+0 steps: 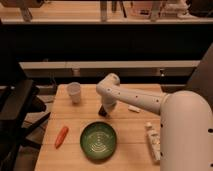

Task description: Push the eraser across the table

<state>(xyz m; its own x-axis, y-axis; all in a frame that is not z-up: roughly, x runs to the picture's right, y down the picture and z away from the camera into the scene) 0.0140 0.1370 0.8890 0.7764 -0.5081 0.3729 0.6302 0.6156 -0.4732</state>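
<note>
The light wooden table (80,117) fills the lower middle of the camera view. My white arm reaches in from the right, bends at the elbow and points down. Its gripper (103,110) sits at the tabletop near the table's middle, just above the green bowl. A small white oblong piece (134,108), seemingly the eraser, lies on the wood to the right of the gripper. It is partly behind the forearm and apart from the gripper.
A white cup (74,92) stands at the back left. A green ribbed bowl (100,141) sits at the front middle. An orange carrot-like item (61,136) lies at the front left. A white bottle (154,143) lies at the right edge. A black chair (19,110) stands to the left.
</note>
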